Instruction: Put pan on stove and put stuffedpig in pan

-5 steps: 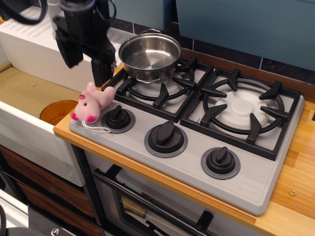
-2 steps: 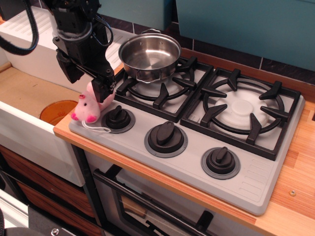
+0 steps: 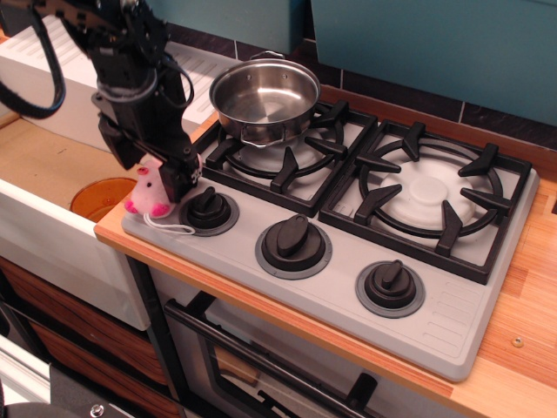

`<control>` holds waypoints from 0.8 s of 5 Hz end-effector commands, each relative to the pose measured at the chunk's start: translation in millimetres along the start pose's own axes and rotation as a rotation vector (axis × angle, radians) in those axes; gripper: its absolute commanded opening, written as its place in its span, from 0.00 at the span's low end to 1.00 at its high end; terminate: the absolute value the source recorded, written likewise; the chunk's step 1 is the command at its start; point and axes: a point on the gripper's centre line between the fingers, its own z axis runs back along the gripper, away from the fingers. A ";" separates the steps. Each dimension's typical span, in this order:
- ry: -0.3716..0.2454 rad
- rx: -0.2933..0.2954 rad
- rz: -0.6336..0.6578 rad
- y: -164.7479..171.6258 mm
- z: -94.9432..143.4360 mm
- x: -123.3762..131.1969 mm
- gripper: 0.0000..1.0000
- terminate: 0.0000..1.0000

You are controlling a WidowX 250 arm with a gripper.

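The pan (image 3: 264, 97), a shiny steel pot, stands on the stove's (image 3: 452, 322) back-left burner grate. The stuffedpig (image 3: 148, 193), pink with a white string loop, lies on the stove's front-left corner beside the left knob (image 3: 209, 209). My gripper (image 3: 153, 172) is open and lowered over the pig, one black finger on each side of its body. The arm hides the pig's back half.
A white sink (image 3: 43, 222) with an orange disc (image 3: 97, 197) in its basin lies left of the stove. Two more knobs (image 3: 293, 244) (image 3: 389, 287) line the stove front. The right burner (image 3: 431, 192) is bare. A wooden counter (image 3: 522, 331) borders the stove.
My gripper has come down and slightly left from above the sink edge, and its open fingers now straddle the pig. The pig and pan have not moved.
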 end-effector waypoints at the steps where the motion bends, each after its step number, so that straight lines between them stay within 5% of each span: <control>1: -0.017 -0.018 0.019 -0.2 -16.3 -6.4 1.00 0.00; 2: 0.017 -0.036 0.042 0.9 -17.0 -6.5 0.00 0.00; 4: 0.084 -0.007 0.025 0.7 -20.6 -8.5 0.00 0.00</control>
